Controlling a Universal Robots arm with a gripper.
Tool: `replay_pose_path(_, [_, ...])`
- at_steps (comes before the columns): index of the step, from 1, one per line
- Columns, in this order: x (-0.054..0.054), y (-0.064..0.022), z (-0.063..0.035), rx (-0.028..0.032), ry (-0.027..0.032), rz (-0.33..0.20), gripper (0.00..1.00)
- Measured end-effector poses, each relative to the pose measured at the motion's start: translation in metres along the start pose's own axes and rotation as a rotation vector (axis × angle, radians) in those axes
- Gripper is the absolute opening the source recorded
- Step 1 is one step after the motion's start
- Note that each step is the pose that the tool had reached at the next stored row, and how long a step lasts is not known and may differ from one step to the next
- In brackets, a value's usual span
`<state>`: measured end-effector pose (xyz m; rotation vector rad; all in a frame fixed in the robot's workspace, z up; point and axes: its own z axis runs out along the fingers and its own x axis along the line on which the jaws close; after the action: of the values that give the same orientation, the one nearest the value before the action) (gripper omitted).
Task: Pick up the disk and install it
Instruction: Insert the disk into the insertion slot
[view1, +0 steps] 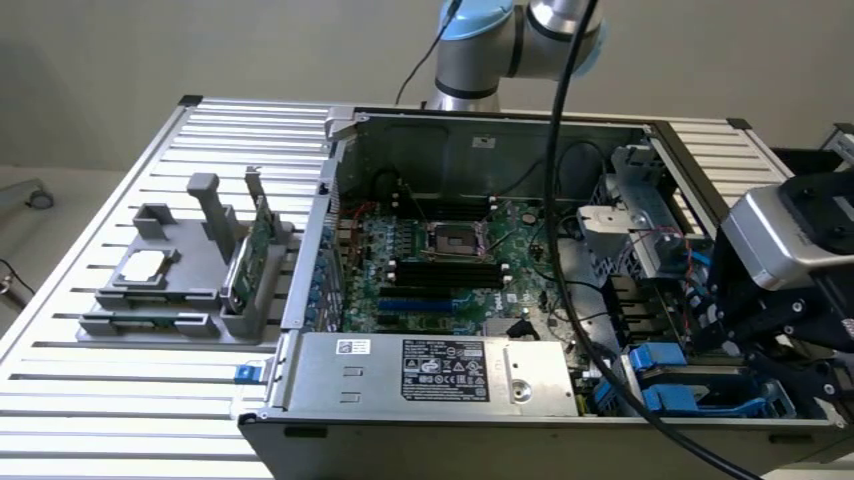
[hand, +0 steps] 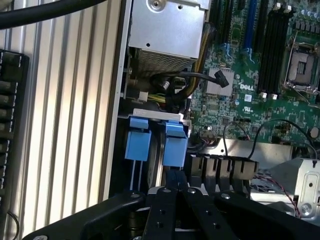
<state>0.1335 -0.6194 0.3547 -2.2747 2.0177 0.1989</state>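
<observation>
The disk (hand: 175, 146) stands on edge in the drive bay at the front corner of the open computer case (view1: 350, 135), on the exterior view's right. Its blue plastic rails (view1: 663, 362) stick up out of the bay, and a sliver of silver metal shows between them. My black gripper (hand: 175, 189) hangs directly over the bay. Its fingers (hand: 159, 210) have come together on nothing, close by one rail. In the exterior view the gripper (view1: 707, 345) sits low at the case's right side, just above the blue rails.
A silver power supply (view1: 427, 370) lies beside the bay, with the green motherboard (view1: 441, 260) behind it. Black cables (view1: 567, 290) cross the case interior. On the ribbed aluminium table (view1: 107, 400) stands a grey holder (view1: 174, 300) with a small silver chip (view1: 144, 265) and a green card (view1: 247, 265).
</observation>
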Motion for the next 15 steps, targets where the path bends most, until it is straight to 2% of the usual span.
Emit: replay_pose_path(15, [0.003, -0.0061, 0.0266, 0.0, 0.0002, 0.0, 0.11])
